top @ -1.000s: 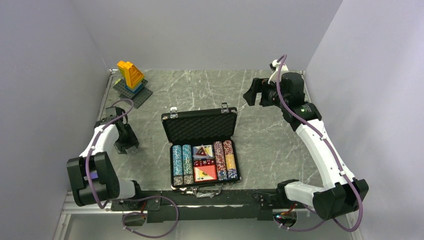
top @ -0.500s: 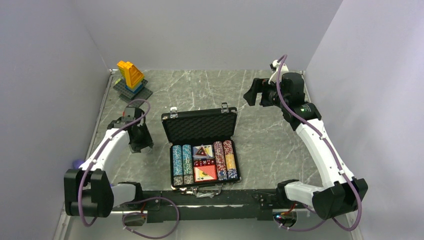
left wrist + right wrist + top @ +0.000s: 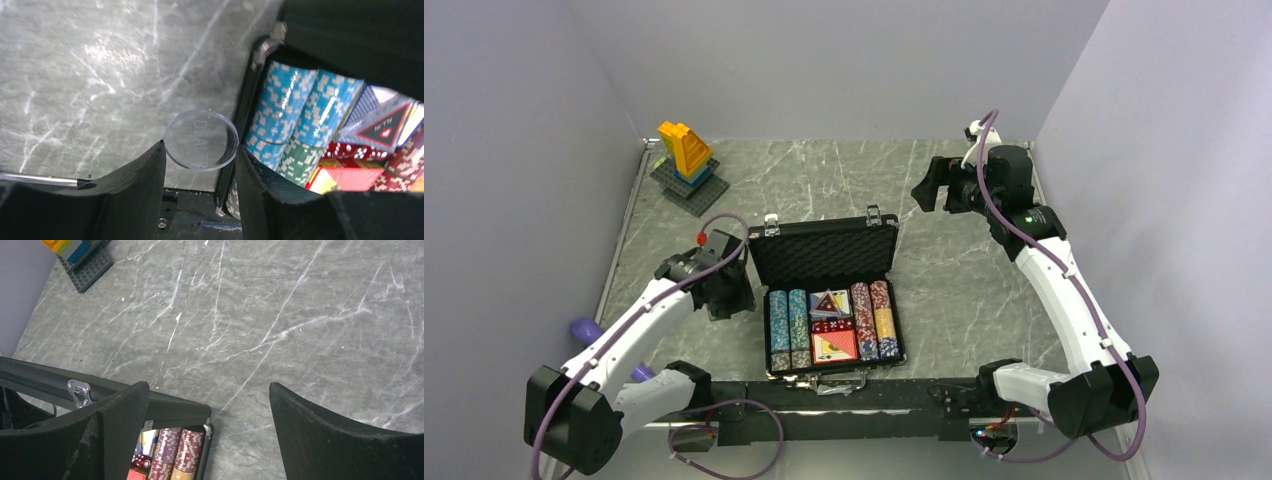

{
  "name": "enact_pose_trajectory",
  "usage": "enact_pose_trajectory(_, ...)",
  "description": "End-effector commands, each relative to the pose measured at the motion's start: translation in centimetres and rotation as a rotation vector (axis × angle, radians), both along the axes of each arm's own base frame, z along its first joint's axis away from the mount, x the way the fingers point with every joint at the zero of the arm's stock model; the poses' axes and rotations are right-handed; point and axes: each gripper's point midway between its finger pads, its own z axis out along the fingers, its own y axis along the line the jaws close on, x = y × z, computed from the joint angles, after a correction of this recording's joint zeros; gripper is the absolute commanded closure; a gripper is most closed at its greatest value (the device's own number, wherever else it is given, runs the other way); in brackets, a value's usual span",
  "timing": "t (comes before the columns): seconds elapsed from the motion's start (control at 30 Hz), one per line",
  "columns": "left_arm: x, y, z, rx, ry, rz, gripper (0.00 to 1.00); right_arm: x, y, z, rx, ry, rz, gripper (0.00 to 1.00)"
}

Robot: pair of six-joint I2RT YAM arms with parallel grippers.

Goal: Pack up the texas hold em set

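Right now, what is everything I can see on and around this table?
table: one, grey marbled, under everything.
case: one, black, open, near middle.
chip rows: four, blue-green at left, red-orange at right, in case.
card packs: count unclear, red and blue, case centre.
dice: several, red, case centre beside the packs.
brick tower: one, yellow-blue, far left corner.
clear disc: one, see-through, held just left of case.
left pincer: black, closed on the clear disc.
right pincer: black, open, empty, far right.
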Motion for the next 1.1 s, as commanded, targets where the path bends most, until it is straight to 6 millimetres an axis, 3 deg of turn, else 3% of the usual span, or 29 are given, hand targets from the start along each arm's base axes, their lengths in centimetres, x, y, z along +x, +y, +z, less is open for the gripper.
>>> enact_pose_trajectory(0.0, -1.9, -1.4, 0.4, 0.003, 0.02, 0.013, 0.57, 0.7, 0.0, 0.9, 0.015, -0.04, -0.001, 0.06)
enact_pose_trajectory(0.5, -5.3, -10.1, 1.1, 0.004, 0.022, -0.148, 0.57, 0.7, 0.0, 1.0, 0.024, -0.048, 0.003, 0.06)
enact_pose_trajectory(0.8, -4.7, -11.3, 2.1, 0.0, -0.022, -0.166, 0.57, 0.6, 0.0, 1.1, 0.027, -0.052, 0.005, 0.06)
enact_pose_trajectory(1.07, -4.8, -14.6, 2.3, -0.016, -0.013, -0.264, 0.57, 0.5, -0.1, 1.1, 0.023, -0.051, 0.0, 0.06)
